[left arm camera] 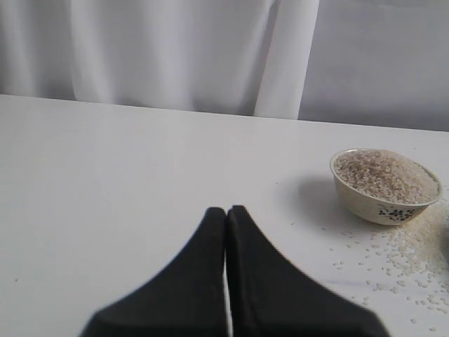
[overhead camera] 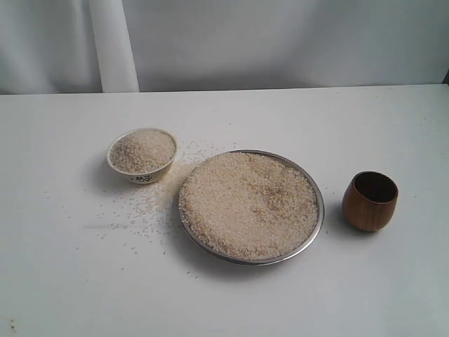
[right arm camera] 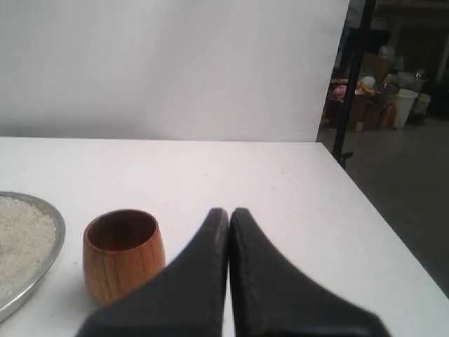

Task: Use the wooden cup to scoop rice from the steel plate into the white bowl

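Exterior view: plate [overhead camera: 320, 210] heaped with rice [overhead camera: 249, 202], bowl [overhead camera: 142, 173] full at left, cup [overhead camera: 370, 201] upright at right. Left gripper [left arm camera: 226, 210], right gripper [right arm camera: 229, 212]: jaws closed, empty.

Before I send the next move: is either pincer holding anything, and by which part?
Nothing is held. The left pincer and right pincer are both shut and empty; the cup stands free.
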Controlling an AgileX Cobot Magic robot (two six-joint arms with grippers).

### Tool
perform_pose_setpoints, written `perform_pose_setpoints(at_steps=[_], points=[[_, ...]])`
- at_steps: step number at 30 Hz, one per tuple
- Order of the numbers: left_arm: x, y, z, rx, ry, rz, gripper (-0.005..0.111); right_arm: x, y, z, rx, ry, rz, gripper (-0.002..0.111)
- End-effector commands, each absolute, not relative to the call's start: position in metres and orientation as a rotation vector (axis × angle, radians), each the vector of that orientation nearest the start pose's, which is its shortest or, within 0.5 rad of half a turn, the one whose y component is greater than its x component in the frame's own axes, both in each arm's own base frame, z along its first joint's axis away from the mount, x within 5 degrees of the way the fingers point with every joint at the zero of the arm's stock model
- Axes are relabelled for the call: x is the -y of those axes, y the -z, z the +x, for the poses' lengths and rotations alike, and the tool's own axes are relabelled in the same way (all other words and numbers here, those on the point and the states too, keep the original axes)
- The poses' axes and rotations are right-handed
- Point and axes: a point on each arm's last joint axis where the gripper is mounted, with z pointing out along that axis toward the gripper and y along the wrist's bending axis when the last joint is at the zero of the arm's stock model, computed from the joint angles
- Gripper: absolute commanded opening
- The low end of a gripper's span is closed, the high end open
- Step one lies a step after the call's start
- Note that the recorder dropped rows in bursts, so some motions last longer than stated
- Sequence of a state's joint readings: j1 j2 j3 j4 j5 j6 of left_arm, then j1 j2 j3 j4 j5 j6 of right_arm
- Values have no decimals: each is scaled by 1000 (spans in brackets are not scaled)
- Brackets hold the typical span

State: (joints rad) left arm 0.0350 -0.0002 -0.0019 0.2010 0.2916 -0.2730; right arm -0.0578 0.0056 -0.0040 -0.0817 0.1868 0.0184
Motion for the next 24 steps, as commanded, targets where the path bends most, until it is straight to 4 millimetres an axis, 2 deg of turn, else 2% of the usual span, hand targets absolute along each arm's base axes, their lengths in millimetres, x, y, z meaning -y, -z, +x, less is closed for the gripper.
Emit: perform_pose_setpoints(at_steps=[1,4,24], points=[[-7,-188,54,-1757,-6,-144,0,5,-192,55,-1717,100,24,0],[-7,-188,54,-1757,-6,-144,0,6,-182,53,-1829,113,26,0],[-7,-188,54,-1757,-6,-144,0,6,-182,53,-1825,100,32,0]])
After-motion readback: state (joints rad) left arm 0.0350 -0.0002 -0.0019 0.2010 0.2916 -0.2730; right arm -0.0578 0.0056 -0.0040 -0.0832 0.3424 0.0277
